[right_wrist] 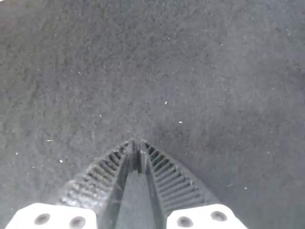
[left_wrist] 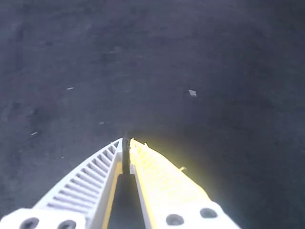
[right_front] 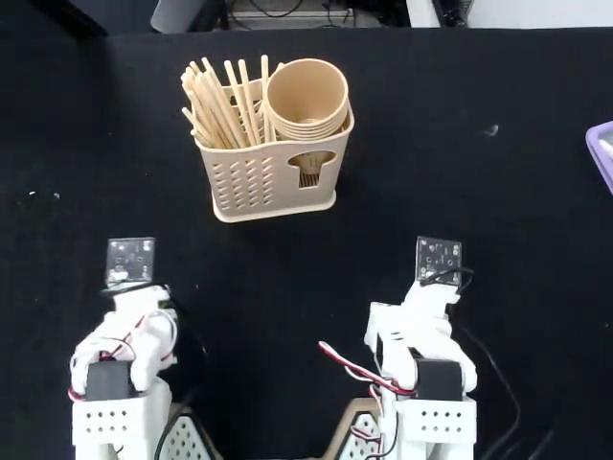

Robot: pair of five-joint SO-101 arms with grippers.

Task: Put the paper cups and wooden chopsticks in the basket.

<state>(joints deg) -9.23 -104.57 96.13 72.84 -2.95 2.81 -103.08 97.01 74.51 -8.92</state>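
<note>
Looking first at the left gripper (left_wrist: 126,145): its two tapered, ribbed plastic fingers are pressed together at the tips, nothing between them, poised just above the cloth. Right gripper (right_wrist: 138,148) is the same build, wedge-shaped fingers with ladder-like ribbing, tips meeting in a thin seam, also empty. Under both lies the black table cover (right_front: 479,192), a matte, felt-like fabric with a fine nap, dotted with pale lint and a small white fleck (left_wrist: 192,93) ahead of the left fingers. From the high view, the two white arms (right_front: 124,331) sit folded back at the near edge of the table, side by side and well apart, each with a square dark plate at its front; red and white wires loop along their joints. Well beyond them, toward the far side of the table, stands the basket (right_front: 273,187), beige plastic, rectangular with rounded corners, its wall perforated with rows of small holes and cut by a handle opening. Wooden chopsticks (right_front: 225,105), pale and slender, stand bundled and fanned in one part of it; the paper cups (right_front: 306,96), tan and nested in a stack, mouth up, sit in the other part, just beside the sticks. A lilac, rimmed object (right_front: 601,153) pokes in at the table's right edge.
</note>
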